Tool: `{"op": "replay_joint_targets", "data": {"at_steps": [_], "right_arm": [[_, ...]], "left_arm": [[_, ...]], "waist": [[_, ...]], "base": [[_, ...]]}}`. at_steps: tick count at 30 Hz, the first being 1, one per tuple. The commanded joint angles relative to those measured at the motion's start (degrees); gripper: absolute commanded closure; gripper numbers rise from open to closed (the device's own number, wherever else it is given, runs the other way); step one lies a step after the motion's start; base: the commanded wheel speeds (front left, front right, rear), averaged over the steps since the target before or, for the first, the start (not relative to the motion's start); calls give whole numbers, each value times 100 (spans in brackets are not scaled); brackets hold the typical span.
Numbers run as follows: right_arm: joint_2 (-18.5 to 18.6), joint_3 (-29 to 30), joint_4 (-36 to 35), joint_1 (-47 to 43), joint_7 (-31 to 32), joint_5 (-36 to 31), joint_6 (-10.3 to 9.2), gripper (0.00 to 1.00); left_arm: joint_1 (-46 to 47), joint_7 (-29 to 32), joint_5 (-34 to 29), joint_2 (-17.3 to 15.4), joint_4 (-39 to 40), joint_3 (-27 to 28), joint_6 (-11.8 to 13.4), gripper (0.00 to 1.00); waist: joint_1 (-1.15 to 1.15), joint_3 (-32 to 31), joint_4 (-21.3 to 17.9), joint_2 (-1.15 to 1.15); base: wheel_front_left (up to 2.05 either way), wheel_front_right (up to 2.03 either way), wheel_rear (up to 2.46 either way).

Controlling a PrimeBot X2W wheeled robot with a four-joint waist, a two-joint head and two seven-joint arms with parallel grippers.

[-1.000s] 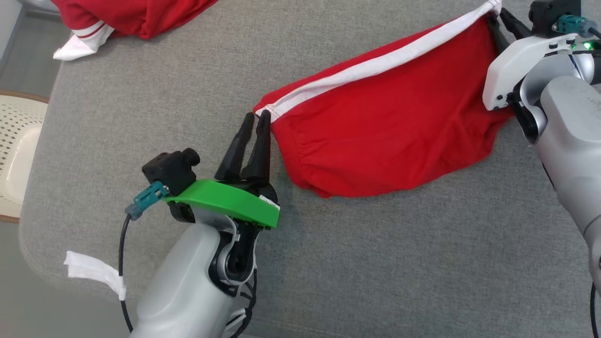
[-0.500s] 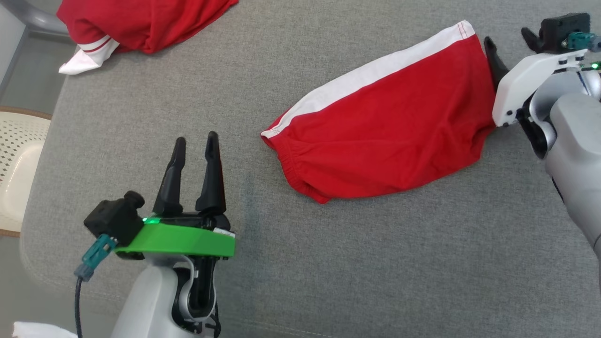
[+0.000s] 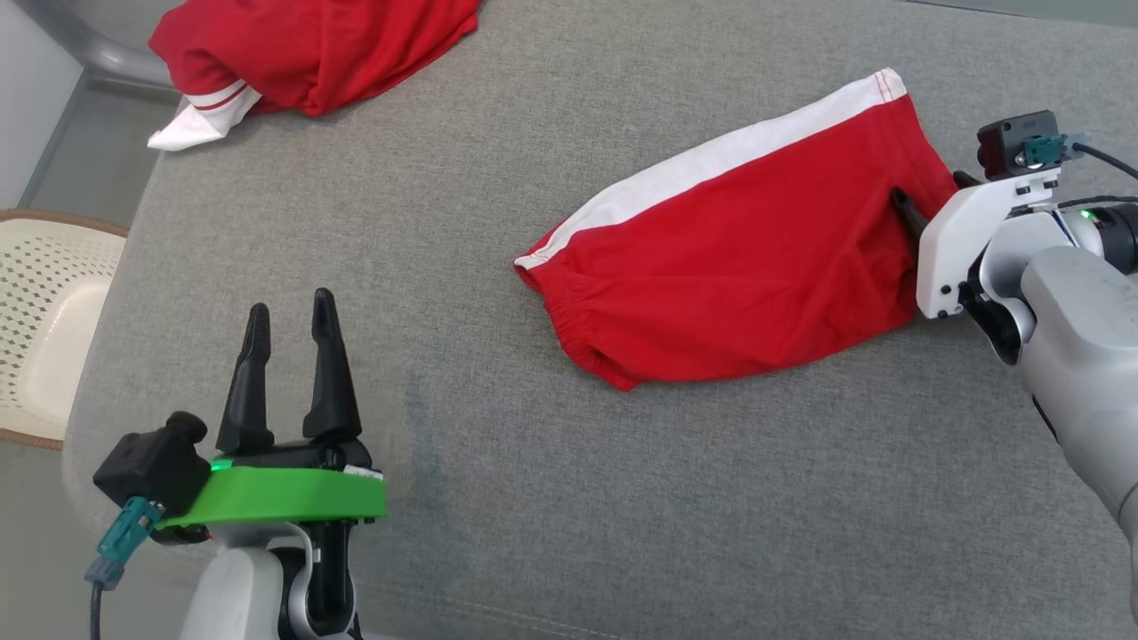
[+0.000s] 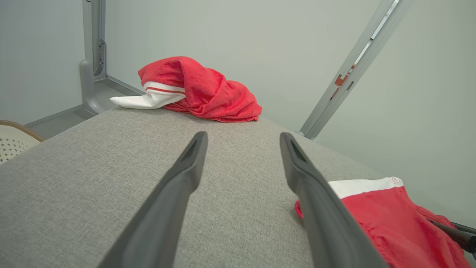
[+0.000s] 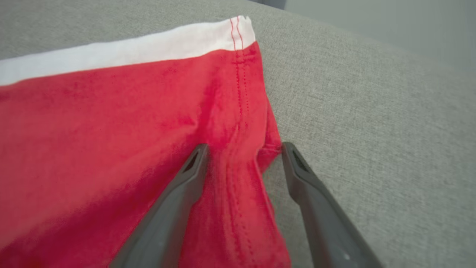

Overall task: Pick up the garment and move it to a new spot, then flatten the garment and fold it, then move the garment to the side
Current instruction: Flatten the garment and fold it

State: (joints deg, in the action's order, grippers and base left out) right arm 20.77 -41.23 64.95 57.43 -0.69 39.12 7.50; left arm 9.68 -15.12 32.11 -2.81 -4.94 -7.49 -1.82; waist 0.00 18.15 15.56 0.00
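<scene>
The left gripper (image 3: 290,300) has two long black fingers (image 3: 327,373) with pointy tips. Behind them sits a bright green cover (image 3: 276,493) with a tiny green light (image 3: 216,462). A small black camera box (image 3: 151,462) sticks out at its side, with a blue-green plug (image 3: 120,533) and a thin black cable (image 3: 93,618). The right gripper (image 5: 244,147) has the same dark fingers, but its white cover (image 3: 965,236) is blocky. The left forearm (image 3: 236,596) and right forearm (image 3: 1080,356) are smooth and light grey.

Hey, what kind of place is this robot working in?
Probably a robot test or lab setup, not a home: a grey fabric-covered table, bare pale walls with metal frame struts, and red shorts laid out, with a second red garment heaped at the far corner.
</scene>
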Motion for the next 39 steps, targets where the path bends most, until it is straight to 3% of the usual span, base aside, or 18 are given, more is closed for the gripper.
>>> {"op": "replay_joint_targets", "data": {"at_steps": [1,10,12,17,34,39], "right_arm": [[14,-15,79,-111,29,78,-2,0],[-126,48,668,-135,221,177,-5,0],[-198,52,675,-216,304,251,0,53],[-303,67,540,-380,365,497,1,100],[-210,281,-459,-1251,-1197,1386,-5,100],[-161,415,-630,-1671,-1403,1543,-5,100]], "left_arm": [[-99,-4,-47,-16,19,57,-23,0],[-194,-4,-59,-16,2,202,-59,0],[-217,-4,-62,-16,-9,223,-50,0],[-215,-4,-109,-16,-21,284,-44,0],[-388,-4,-609,-19,-201,762,-215,0],[-477,-4,-734,-37,-308,831,-228,0]], "waist": [[0,-10,47,0],[0,-25,94,0],[0,-43,69,0],[0,-84,-59,0],[0,-598,-1141,0],[0,-753,-1432,0]], "base": [[0,0,0],[0,0,0],[0,0,0],[0,0,0],[0,0,0],[0,0,0]]}}
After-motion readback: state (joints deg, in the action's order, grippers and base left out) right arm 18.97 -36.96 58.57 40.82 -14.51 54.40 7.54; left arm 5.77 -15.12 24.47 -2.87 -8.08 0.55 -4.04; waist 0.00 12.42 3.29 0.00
